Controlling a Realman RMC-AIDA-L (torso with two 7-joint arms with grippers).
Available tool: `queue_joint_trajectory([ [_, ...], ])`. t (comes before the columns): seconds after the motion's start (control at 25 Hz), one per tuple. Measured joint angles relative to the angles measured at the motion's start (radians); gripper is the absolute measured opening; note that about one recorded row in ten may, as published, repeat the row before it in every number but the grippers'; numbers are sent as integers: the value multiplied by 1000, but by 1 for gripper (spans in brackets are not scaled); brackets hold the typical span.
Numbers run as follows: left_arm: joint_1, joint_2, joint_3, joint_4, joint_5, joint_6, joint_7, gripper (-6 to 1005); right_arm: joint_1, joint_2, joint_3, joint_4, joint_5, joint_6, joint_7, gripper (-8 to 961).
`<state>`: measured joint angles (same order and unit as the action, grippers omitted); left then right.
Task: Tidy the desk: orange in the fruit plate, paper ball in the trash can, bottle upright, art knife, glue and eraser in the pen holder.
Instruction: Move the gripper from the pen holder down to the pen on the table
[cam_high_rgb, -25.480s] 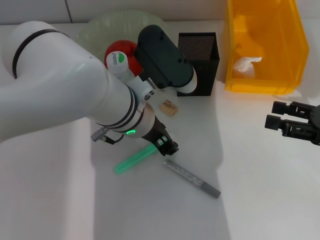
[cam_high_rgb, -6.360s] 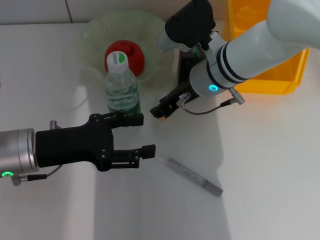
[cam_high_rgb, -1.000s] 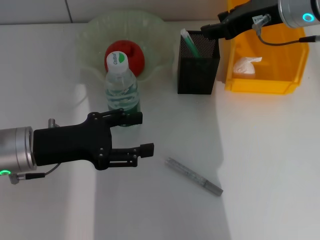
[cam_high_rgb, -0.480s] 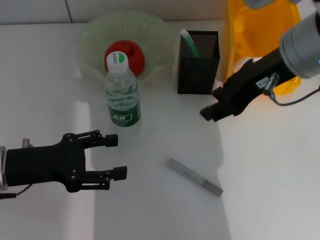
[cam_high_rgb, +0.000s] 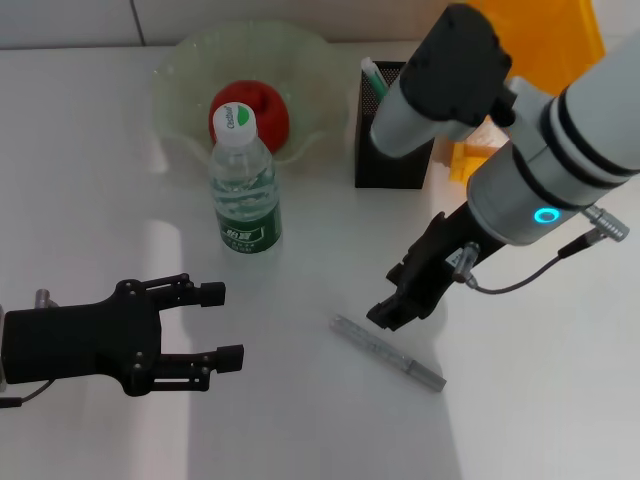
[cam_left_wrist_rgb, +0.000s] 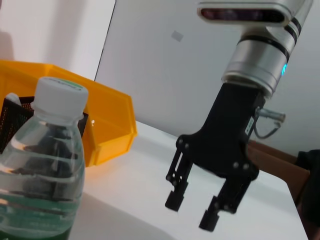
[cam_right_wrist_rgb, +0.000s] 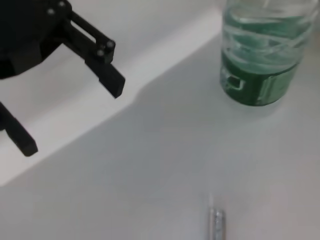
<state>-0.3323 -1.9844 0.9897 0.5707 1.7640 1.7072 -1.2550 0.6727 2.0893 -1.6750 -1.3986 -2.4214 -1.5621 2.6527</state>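
Head view: right gripper (cam_high_rgb: 392, 312) low over the desk (cam_high_rgb: 300, 420), just beside the upper end of the art knife (cam_high_rgb: 388, 353); orange (cam_high_rgb: 262, 108) in fruit plate (cam_high_rgb: 200, 70), bottle (cam_high_rgb: 243, 182) upright; left gripper (cam_high_rgb: 218, 324) parked near the front-left, fingers spread, empty. Left wrist view: right gripper (cam_left_wrist_rgb: 195, 214) has its fingers parted with nothing between them. Right wrist view: only the knife's tip (cam_right_wrist_rgb: 216, 223) shows, so a descent slightly off-line would likely skid the flat, thin knife rather than pinch it.
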Motion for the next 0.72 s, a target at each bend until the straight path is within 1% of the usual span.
queue_joint_trajectory([
  [0.04,0,0,0,0,0,0,0,845,0,0,0,0,0,0,0,505],
  [0.12,-1,0,-2,0,0,-1,-3,845,6,0,-44,19,1,26,13,503],
  [0.6,-10,-1,-2,3,0,0,-17,844,14,0,-132,85,1,95,30,488],
  [0.72,-11,-4,-4,3,-1,-1,-17,844,23,1,-154,110,1,118,37,430],
])
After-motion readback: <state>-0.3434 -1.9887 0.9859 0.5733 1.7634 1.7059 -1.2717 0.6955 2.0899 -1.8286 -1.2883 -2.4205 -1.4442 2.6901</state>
